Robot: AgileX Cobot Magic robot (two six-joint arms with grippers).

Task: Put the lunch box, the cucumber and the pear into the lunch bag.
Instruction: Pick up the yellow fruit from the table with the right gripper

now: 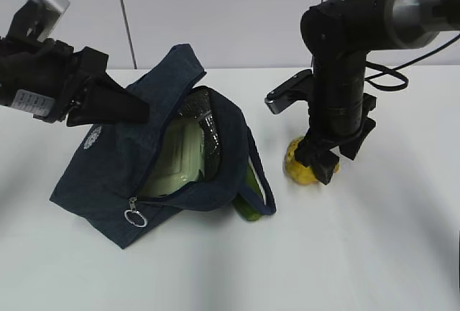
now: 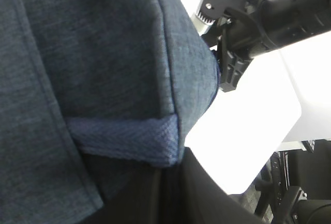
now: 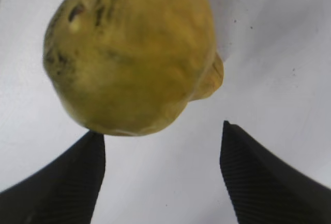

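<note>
- Exterior view: the lunch bag (image 1: 118,174) lies on the white table (image 1: 323,253), its mouth open toward the camera; the silver lining shows at the back of the opening; the zipper ring (image 1: 135,217) hangs at the lower front corner.
- The lunch box (image 1: 180,156), pale green lid facing out, sits inside the bag; only this view shows it.
- The cucumber (image 1: 250,200) shows as a short green piece at the bag's right edge, behind the strap (image 1: 262,182); the rest is hidden, and I cannot tell whether it lies inside the bag or under it.
- The left gripper (image 1: 133,108) reaches in from the left and pinches the bag's upper edge, jaws closed on the cloth; the left wrist view fills with navy fabric (image 2: 103,53) and a stitched hem (image 2: 129,136) right at the dark fingers (image 2: 170,193); the right arm (image 2: 269,17) shows beyond.
- The pear (image 1: 300,160) rests on the table to the right of the bag, apart from it.
- The right gripper (image 1: 325,159) points down at the pear, partly covering it from this angle.
- Right wrist view: the pear (image 3: 134,53), yellow with brown spots, lies just ahead of the two ribbed fingertips (image 3: 67,182); the jaws stand wide apart and hold nothing; bare table shows between them.
</note>
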